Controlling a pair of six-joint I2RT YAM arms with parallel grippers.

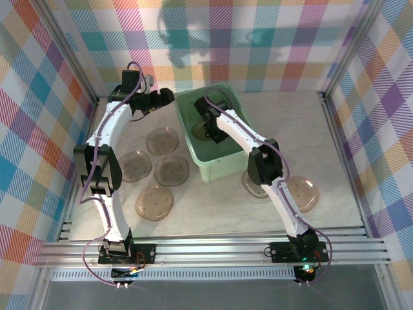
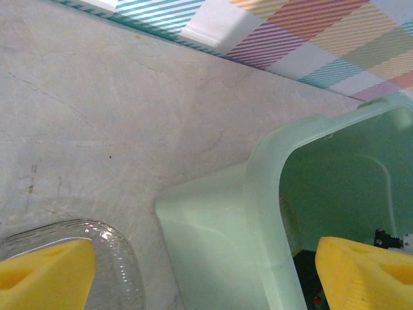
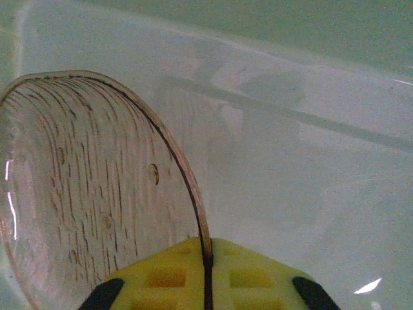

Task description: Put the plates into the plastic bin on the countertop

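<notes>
The pale green plastic bin (image 1: 222, 169) stands at the middle back of the countertop (image 1: 335, 148). My right gripper (image 1: 205, 131) reaches down inside it, shut on the rim of a smoky brown plate (image 3: 97, 187) that stands on edge between the yellow pads (image 3: 208, 248), close to the bin's inner wall (image 3: 310, 161). My left gripper (image 1: 164, 98) hovers open by the bin's back-left corner (image 2: 258, 194), nothing between its yellow fingers (image 2: 45, 274). Several plates lie flat left of the bin (image 1: 171, 171), and two lie to its right (image 1: 303, 194).
Plaid walls (image 1: 39, 97) close in the countertop on three sides. A plate's clear edge (image 2: 113, 258) lies below my left gripper. An aluminium rail (image 1: 213, 248) runs along the near edge by the arm bases. Open surface lies right of the bin.
</notes>
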